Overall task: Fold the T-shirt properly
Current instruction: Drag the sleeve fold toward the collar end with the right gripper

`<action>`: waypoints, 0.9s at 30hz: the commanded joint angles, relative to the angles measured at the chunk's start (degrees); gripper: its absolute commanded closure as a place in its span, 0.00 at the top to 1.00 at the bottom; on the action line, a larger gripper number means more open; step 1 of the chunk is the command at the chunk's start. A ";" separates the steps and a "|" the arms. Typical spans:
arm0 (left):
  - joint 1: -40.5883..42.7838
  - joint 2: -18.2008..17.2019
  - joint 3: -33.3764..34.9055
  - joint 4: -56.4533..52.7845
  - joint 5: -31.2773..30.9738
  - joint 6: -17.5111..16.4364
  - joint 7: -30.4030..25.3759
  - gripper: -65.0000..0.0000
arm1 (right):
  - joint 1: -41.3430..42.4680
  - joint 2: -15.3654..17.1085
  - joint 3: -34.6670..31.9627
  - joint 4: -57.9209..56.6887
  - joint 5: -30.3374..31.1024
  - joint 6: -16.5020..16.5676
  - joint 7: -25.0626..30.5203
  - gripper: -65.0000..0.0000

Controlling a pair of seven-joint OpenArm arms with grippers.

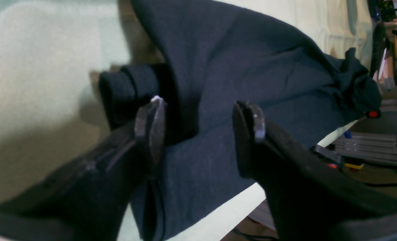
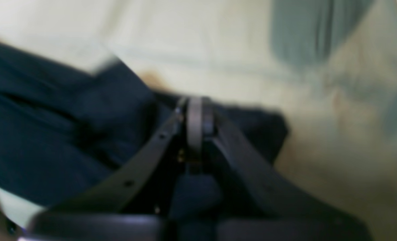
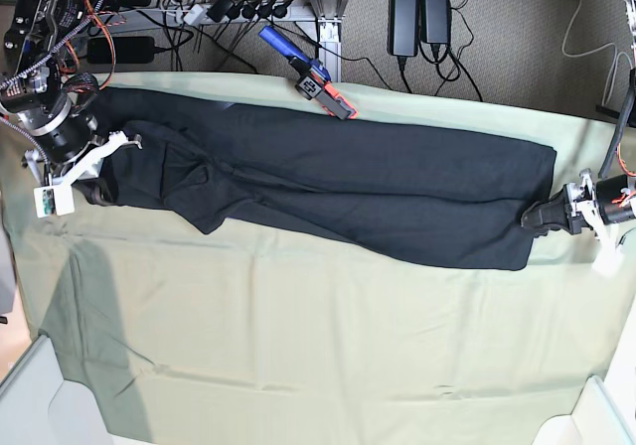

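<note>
The black T-shirt (image 3: pixel 328 192) lies stretched out as a long folded band across the pale green sheet (image 3: pixel 318 336). My left gripper (image 1: pixel 200 134) is open, its jaws wide apart over the shirt's cloth (image 1: pixel 238 67), next to a rolled edge (image 1: pixel 128 90). In the base view it (image 3: pixel 539 217) sits at the shirt's right end. My right gripper (image 2: pixel 198 115) is shut, with dark cloth (image 2: pixel 51 134) gathered at its tips; that view is blurred. In the base view it (image 3: pixel 97 182) is at the shirt's left end. No print or label shows.
An orange and blue tool (image 3: pixel 320 79) lies at the table's back edge beside the shirt. Cables and power bricks (image 3: pixel 417 8) lie on the floor behind. White bins stand at the front left corner (image 3: pixel 30 395) and the front right corner (image 3: pixel 596 415).
</note>
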 commanded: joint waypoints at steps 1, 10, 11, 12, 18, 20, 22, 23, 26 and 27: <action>-0.90 -1.42 -0.39 0.83 -1.29 -0.93 -1.40 0.54 | 0.11 0.83 0.42 -1.05 0.37 3.78 1.11 0.00; 0.85 -1.11 -0.39 0.74 11.98 -0.93 -12.57 0.65 | 0.13 1.27 0.42 -11.76 4.85 3.78 0.98 0.00; 0.83 -0.96 -0.39 0.76 11.96 -0.93 -12.55 0.65 | 0.13 1.27 0.42 -11.74 5.55 3.80 0.98 0.00; 0.83 -0.66 -0.39 0.74 12.17 -0.93 -12.55 0.65 | 0.13 1.27 0.42 -11.72 6.01 3.80 1.01 0.00; 0.98 1.70 -0.39 0.72 16.87 -0.93 -12.63 0.65 | 0.15 1.27 0.42 -11.72 6.75 3.82 0.98 0.00; 1.01 2.14 -0.39 0.72 17.57 -0.93 -12.61 0.65 | 0.13 1.27 0.42 -11.72 6.75 3.82 0.94 0.00; 1.16 2.27 -0.39 0.72 18.10 -0.93 -12.61 0.65 | 0.13 1.27 0.42 -11.72 6.78 3.82 0.59 0.00; 1.29 2.34 -0.39 0.72 18.03 -0.93 -12.55 0.65 | 0.13 1.27 0.42 -11.72 6.78 3.82 0.55 0.00; 2.25 2.69 -0.39 0.72 17.33 -0.93 -11.93 0.65 | 0.17 1.27 0.42 -11.72 7.23 3.82 0.57 0.00; 2.60 2.93 -0.39 0.72 16.65 -0.93 -10.88 0.65 | 0.17 1.27 0.42 -11.72 7.76 3.82 0.57 0.00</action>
